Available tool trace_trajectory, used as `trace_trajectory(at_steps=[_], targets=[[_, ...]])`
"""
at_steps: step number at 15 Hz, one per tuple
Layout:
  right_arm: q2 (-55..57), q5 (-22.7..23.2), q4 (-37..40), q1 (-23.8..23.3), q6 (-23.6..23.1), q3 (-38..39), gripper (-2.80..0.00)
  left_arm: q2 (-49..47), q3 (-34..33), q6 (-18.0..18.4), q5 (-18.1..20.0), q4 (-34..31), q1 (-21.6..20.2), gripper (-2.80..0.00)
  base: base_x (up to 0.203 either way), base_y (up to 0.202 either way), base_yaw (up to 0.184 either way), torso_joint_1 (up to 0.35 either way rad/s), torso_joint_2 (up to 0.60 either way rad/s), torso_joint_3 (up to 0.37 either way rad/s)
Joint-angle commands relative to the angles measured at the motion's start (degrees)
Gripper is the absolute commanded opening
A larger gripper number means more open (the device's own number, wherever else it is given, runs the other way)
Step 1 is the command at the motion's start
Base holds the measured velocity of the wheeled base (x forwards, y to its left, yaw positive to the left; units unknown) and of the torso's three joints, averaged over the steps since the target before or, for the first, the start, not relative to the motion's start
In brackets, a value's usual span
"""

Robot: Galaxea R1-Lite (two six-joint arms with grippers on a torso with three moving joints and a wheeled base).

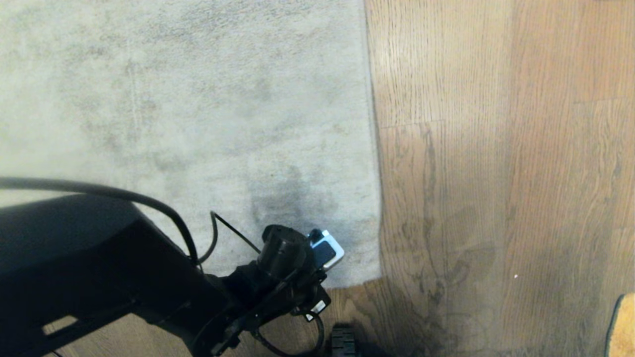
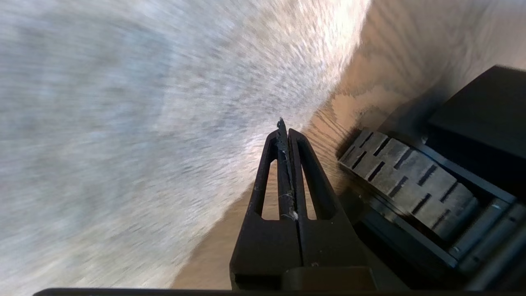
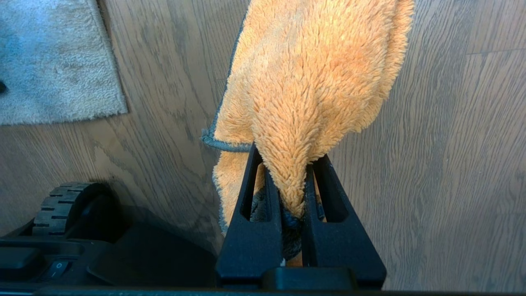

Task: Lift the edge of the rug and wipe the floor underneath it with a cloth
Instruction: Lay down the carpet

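Note:
The pale grey-beige rug [image 1: 198, 109] lies flat on the brown wood-grain floor [image 1: 496, 148]. Its rug edge [image 1: 375, 148] runs straight away from me, and its near corner sits by my left arm [image 1: 292, 258]. In the left wrist view my left gripper [image 2: 284, 129] is shut with nothing held, only lint between its fingers. Its tips hang over the rug's border [image 2: 263, 181], where pile meets floor [image 2: 411, 49]. My right gripper [image 3: 287, 164] is shut on the fuzzy orange cloth [image 3: 312, 82], which hangs over bare floor [image 3: 452, 164]. A corner of the cloth [image 1: 622, 325] shows at the head view's lower right.
My base's ribbed wheel [image 2: 407, 181] and black housing stand close beside the left gripper. The wheel [image 3: 61, 201] also shows in the right wrist view, near the rug's corner [image 3: 53, 70]. Wide bare planks stretch right of the rug.

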State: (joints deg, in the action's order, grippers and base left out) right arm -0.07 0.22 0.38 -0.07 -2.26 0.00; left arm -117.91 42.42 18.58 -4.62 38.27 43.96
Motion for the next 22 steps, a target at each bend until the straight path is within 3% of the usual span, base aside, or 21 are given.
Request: trace_trajectory(at_steps=[1, 7, 15, 22], targets=[[0.1, 0.0, 0.0, 0.0, 0.0, 0.0, -2.80, 8.0, -0.4, 0.1, 0.0, -2.3, 0.0, -2.80, 0.000, 0.000, 0.000, 0.000, 0.00, 0.000], [0.1, 0.0, 0.1, 0.0, 0.0, 0.0, -2.80, 25.2, -1.2, -0.5, 0.2, -15.1, -2.0, -2.80, 0.000, 0.000, 0.000, 0.000, 0.00, 0.000], [0.1, 0.0, 0.0, 0.0, 0.0, 0.0, -2.80, 43.5, -13.4, -0.8, 0.3, -13.8, -5.3, -2.80, 0.000, 0.000, 0.000, 0.000, 0.00, 0.000], [0.1, 0.0, 0.0, 0.0, 0.0, 0.0, -2.80, 64.5, -24.5, -0.8, 0.8, -15.6, -17.2, -2.80, 0.000, 0.000, 0.000, 0.000, 0.00, 0.000]])
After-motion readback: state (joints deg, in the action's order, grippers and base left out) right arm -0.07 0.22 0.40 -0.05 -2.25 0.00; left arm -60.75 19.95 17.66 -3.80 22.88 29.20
